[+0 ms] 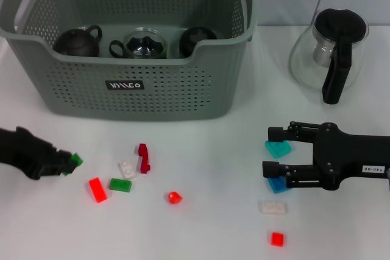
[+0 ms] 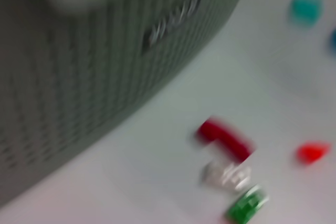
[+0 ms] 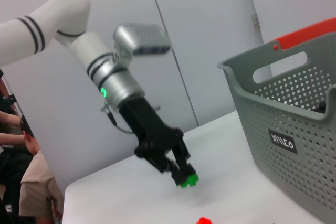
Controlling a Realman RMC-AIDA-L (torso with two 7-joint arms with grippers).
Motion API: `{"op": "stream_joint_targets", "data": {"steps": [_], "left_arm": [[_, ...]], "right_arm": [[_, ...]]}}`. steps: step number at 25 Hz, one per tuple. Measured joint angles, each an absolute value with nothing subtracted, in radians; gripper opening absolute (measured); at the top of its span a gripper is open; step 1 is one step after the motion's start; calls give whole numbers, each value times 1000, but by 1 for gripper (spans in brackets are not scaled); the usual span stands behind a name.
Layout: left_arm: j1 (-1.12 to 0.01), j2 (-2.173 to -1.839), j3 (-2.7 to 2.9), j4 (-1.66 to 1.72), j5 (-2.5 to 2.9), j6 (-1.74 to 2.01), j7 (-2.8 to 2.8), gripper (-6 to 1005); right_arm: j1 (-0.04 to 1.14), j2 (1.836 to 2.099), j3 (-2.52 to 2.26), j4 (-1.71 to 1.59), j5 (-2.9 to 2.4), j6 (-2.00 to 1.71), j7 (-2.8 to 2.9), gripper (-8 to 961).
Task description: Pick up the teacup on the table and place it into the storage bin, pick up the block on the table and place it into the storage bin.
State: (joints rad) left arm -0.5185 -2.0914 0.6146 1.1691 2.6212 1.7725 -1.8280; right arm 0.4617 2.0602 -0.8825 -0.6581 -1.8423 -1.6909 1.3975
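Observation:
The grey perforated storage bin (image 1: 131, 89) stands at the back left. It holds two dark teacups (image 1: 78, 42) (image 1: 196, 41) and a glass cup (image 1: 145, 44). My left gripper (image 1: 68, 164) is low over the table at the left, in front of the bin, shut on a small green block (image 1: 75, 160). The right wrist view also shows that gripper (image 3: 181, 174), its green block (image 3: 188, 180) and the bin (image 3: 294, 156). My right gripper (image 1: 269, 150) is open at the right, with a teal block (image 1: 278, 148) on the table below its fingers and a blue block (image 1: 277, 184) beside it.
Loose blocks lie in front of the bin: dark red (image 1: 143, 158), white (image 1: 127, 169), green (image 1: 120, 184), red (image 1: 97, 189), small red (image 1: 174, 197). A white block (image 1: 272, 207) and a red block (image 1: 277, 238) lie near my right gripper. A glass pitcher (image 1: 329, 53) stands back right.

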Motion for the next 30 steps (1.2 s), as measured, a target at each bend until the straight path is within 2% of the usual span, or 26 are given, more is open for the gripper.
{"op": "stream_joint_targets", "data": {"steps": [1,2,6,17,26,30], "left_arm": [[-518,-2091,615,1169,2621,1772,-1828,189],[-560,-2054,523,1095,2595,1834,-1828,189],[-614,-2018,421,976,2574,1906,-1849,188],[-693,-1990,378,855,2193,2031,-2070,188],[-803,-1927,443,853,2087,1700,-2250,188],[-844,-1922,546,863,2160,1567,-2275,189]], "right_arm": [[462,2060,-884,-658,-1842,-1691,1397,836],[462,2060,-884,-658,-1842,-1691,1397,836],[462,2060,-885,-658,-1842,-1691,1397,835],[467,2062,-885,-658,-1842,-1692,1398,836],[464,2065,-883,-658,-1842,-1692,1399,835],[463,2066,-881,-658,-1842,-1692,1398,835]]}}
